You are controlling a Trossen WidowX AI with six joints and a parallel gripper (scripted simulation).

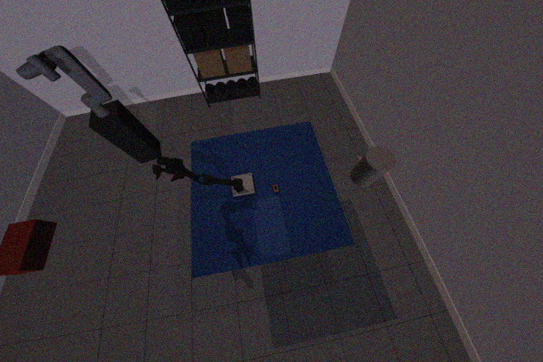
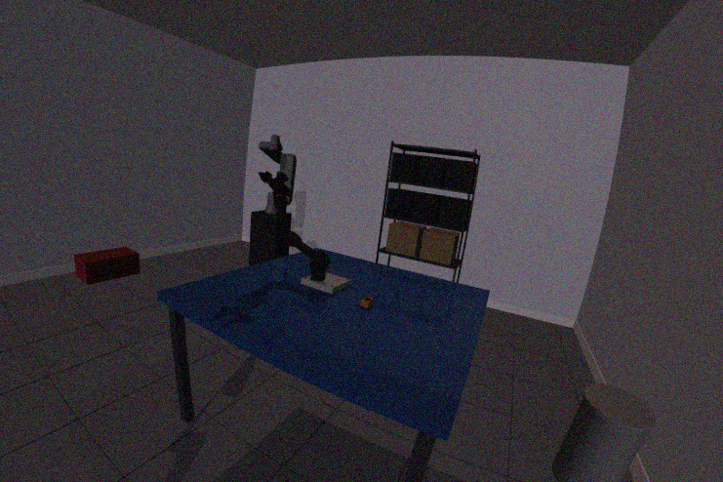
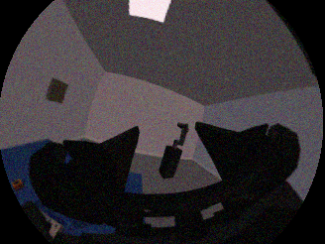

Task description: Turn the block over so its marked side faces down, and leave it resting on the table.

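A small orange block (image 1: 275,190) (image 2: 366,304) (image 3: 18,183) rests on the blue table (image 1: 275,149) (image 2: 316,335). A dark patch shows on its upper side, in the top and exterior views. My gripper (image 1: 165,178) (image 2: 271,174) (image 3: 166,128) is open and empty. It is raised high, beyond the table's left edge in the top view, far from the block. The block's underside is hidden.
My arm's base stands on a white plate (image 1: 249,179) (image 2: 338,281) beside the block. A grey arm (image 1: 78,70) (image 2: 288,170) on a black pedestal (image 1: 124,132) (image 2: 268,235) stands behind the gripper. A shelf, a red box and a bin stand off the table.
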